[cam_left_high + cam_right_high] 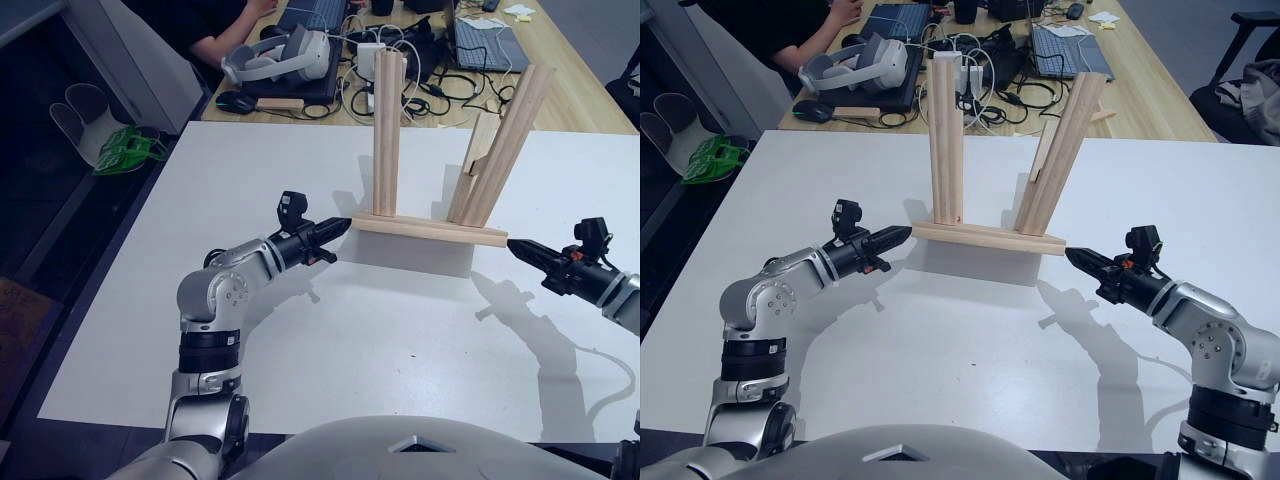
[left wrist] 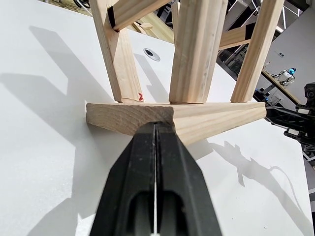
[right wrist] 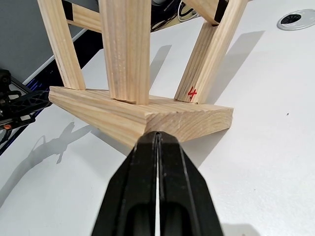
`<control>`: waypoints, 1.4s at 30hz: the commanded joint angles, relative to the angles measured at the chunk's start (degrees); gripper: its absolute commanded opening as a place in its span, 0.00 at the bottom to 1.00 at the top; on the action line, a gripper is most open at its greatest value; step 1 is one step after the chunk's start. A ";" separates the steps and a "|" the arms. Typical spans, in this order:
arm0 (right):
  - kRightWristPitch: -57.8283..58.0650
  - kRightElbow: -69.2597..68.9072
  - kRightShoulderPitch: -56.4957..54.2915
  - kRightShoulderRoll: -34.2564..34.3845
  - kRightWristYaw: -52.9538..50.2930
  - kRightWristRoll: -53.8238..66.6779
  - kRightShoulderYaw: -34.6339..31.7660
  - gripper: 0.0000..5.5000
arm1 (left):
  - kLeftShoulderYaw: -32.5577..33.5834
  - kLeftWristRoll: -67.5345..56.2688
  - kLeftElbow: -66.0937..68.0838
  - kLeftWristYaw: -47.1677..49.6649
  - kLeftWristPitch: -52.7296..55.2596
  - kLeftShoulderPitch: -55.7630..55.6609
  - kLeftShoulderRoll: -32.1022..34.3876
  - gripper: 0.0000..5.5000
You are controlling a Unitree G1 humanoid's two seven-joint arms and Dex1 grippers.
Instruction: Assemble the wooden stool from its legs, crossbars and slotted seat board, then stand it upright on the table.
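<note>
The stool [image 1: 430, 231] looks put together: the legs [image 1: 388, 130] are set into the seat board [image 1: 988, 238], and crossbars [image 2: 236, 37] tie them to one another higher up. As far as the pictures show, the building is done. What is left is the turn, because the stool is upside down, board lowest and legs pointing up. It still has to be stood on its feet.

It is near the middle of the white table [image 1: 400, 340], a little towards the far side. The wood is pale and unpainted, with clear grain. The legs splay slightly, and two of them carry small red marks where they meet the board. A shadow lies under the near edge of the board, and it is lifted clear of the table.

The left gripper [image 1: 338, 228] has its tip at one end of the board and the right gripper [image 1: 518, 246] at the opposite end. Both have their fingers closed together, with only a thin line between them and nothing held. Each tip seems to touch the wood.

Behind the table is a desk [image 1: 560, 100] crowded with laptops and cables.
</note>
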 commanded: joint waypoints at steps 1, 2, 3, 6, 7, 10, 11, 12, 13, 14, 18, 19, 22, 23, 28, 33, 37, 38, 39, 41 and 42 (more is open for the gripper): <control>1.39 -3.20 -2.03 2.89 2.79 5.75 3.82 0.01 | -3.36 -5.75 -1.98 -2.84 0.86 -2.22 -5.34 0.00; 1.45 -3.24 -2.06 2.94 2.77 5.84 3.78 0.01 | -3.21 -5.90 -2.09 -2.84 0.90 -2.24 -5.39 0.00; 1.50 -3.27 -2.10 2.98 2.77 5.93 3.76 0.01 | -3.13 -6.02 -2.20 -2.86 0.93 -2.25 -5.43 0.00; 1.62 -3.40 -2.12 3.08 2.65 6.19 3.76 0.01 | -2.84 -6.46 -2.38 -2.87 1.15 -2.43 -5.63 0.00; 1.65 -3.44 -2.11 3.11 2.61 6.26 3.76 0.01 | -2.81 -6.56 -2.40 -2.86 1.18 -2.47 -5.67 0.00; 1.78 -3.54 -2.15 3.24 2.52 6.50 3.71 0.01 | -2.72 -6.86 -2.41 -2.79 1.20 -2.47 -5.71 0.00; 1.82 -3.57 -2.17 3.28 2.49 6.60 3.67 0.01 | -2.67 -6.95 -2.46 -2.77 1.22 -2.47 -5.72 0.00; 1.85 -3.59 -2.20 3.31 2.46 6.66 3.66 0.01 | -2.61 -7.03 -2.47 -2.75 1.24 -2.50 -5.74 0.00; 1.90 -3.60 -2.24 3.33 2.40 6.78 3.62 0.01 | -2.54 -7.12 -2.51 -2.73 1.26 -2.55 -5.79 0.00; 1.98 -3.63 -2.29 3.38 2.27 6.97 3.51 0.01 | -2.46 -7.21 -2.57 -2.67 1.32 -2.61 -5.87 0.00; 2.13 -3.84 -2.23 3.43 1.90 7.57 3.34 0.01 | -2.22 -7.45 -2.90 -2.62 1.59 -2.68 -6.04 0.00; 2.14 -3.85 -2.25 3.43 1.87 7.65 3.34 0.01 | -2.20 -7.49 -2.96 -2.61 1.65 -2.70 -6.06 0.00; 2.22 -3.90 -2.42 3.47 1.79 7.97 3.34 0.01 | -2.04 -7.76 -3.08 -2.58 1.82 -2.91 -6.17 0.00; 2.23 -3.92 -2.47 3.50 1.76 8.04 3.33 0.01 | -2.00 -7.85 -3.11 -2.59 1.84 -2.93 -6.20 0.00; 2.25 -4.00 -2.59 3.57 1.67 8.37 3.34 0.01 | -1.96 -8.48 -3.87 -3.03 2.05 -3.00 -6.25 0.00; 2.33 -3.99 -2.76 3.36 1.48 8.88 3.10 0.01 | -2.02 -9.62 -4.50 -3.29 2.16 -3.00 -6.23 0.00; 2.38 -4.11 -2.74 3.45 1.43 9.07 3.24 0.01 | -2.01 -9.96 -4.63 -3.21 2.24 -2.95 -6.13 0.00; 2.46 -4.11 -2.81 3.46 1.39 9.24 3.15 0.01 | -2.03 -9.91 -4.63 -3.17 2.27 -2.92 -6.09 0.00; 2.52 -4.10 -2.87 3.46 1.35 9.36 3.08 0.01 | -2.05 -9.88 -4.63 -3.14 2.29 -2.91 -6.07 0.00; 2.62 -4.18 -2.96 3.48 1.25 9.59 3.00 0.01 | -2.10 -9.86 -4.64 -3.16 2.35 -2.91 -6.00 0.00; 2.66 -4.24 -2.98 3.50 1.19 9.69 3.00 0.01 | -2.09 -9.88 -4.65 -3.18 2.37 -2.91 -5.99 0.00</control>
